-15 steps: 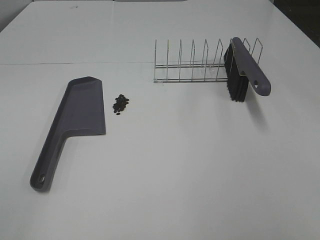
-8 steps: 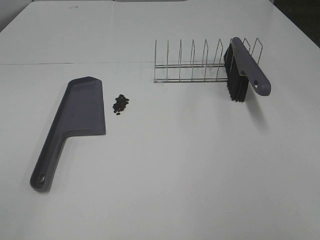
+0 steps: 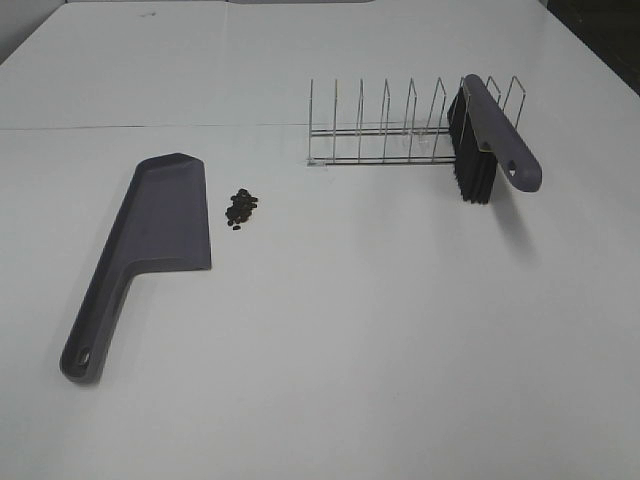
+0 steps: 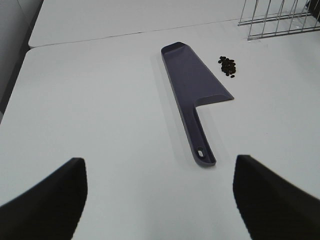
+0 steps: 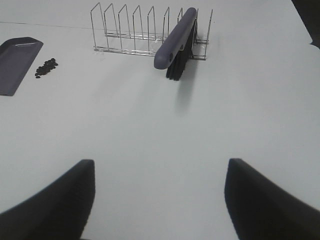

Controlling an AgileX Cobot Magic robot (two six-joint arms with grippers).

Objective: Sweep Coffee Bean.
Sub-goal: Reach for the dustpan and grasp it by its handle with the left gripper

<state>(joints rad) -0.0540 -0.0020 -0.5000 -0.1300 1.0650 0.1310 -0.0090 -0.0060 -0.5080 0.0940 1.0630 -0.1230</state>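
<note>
Sweeping not yet begun: coffee beans (image 3: 241,208) lie heaped on the worktop (image 3: 350,330) just beside the dustpan (image 3: 160,225). The left claw (image 4: 156,162) and right claw (image 5: 160,162) gape empty. Next, I judge, the right takes the brush (image 3: 490,140) from the wire rack (image 3: 380,135).

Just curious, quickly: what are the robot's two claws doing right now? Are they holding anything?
Left gripper: open, holding nothing.
Right gripper: open, holding nothing.

Across the 3 moments seen from the high camera, no change shows: nothing on the flat white table (image 3: 350,350) has moved, turned or tipped.
</note>
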